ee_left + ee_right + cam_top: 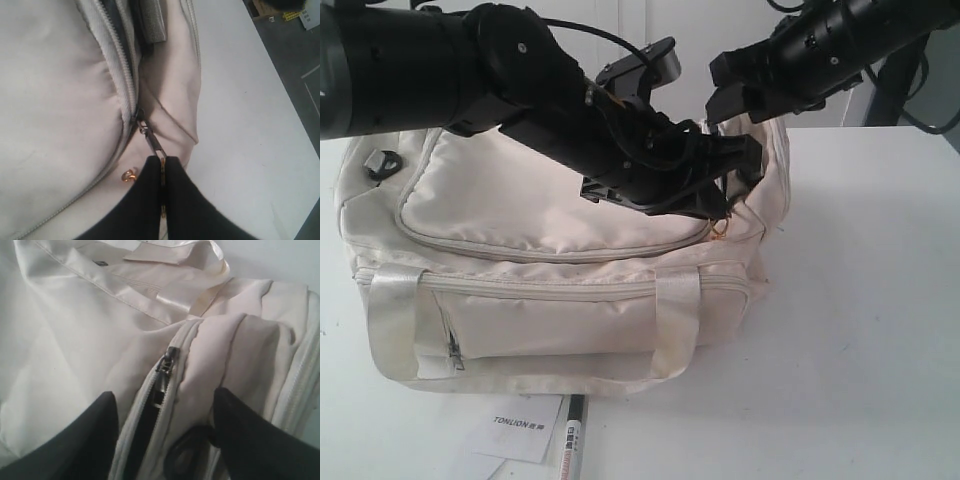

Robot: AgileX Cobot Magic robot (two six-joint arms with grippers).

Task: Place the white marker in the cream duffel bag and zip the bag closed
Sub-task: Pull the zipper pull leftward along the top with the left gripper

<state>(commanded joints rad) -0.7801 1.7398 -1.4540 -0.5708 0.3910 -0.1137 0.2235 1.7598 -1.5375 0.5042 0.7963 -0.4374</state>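
The cream duffel bag [550, 215] fills the middle of the table. The white marker [570, 445] lies on the table in front of it, outside the bag. My left gripper [730, 195] reaches across to the bag's right end. In the left wrist view it [164, 159] is shut on the metal zipper pull [154, 142], which hangs from the slider [139, 118] of the top zip. My right gripper [735, 100] hovers just above that same end. It [164, 394] is open, its fingers [95, 440] straddling a partly open stretch of zip with a second slider [170, 360].
A white "TONLION" card [525, 425] lies beside the marker at the table's front edge. A black end ring [182, 455] and a small gold ring [128, 175] sit on the bag's right end. Bare white table [860, 300] extends to the right.
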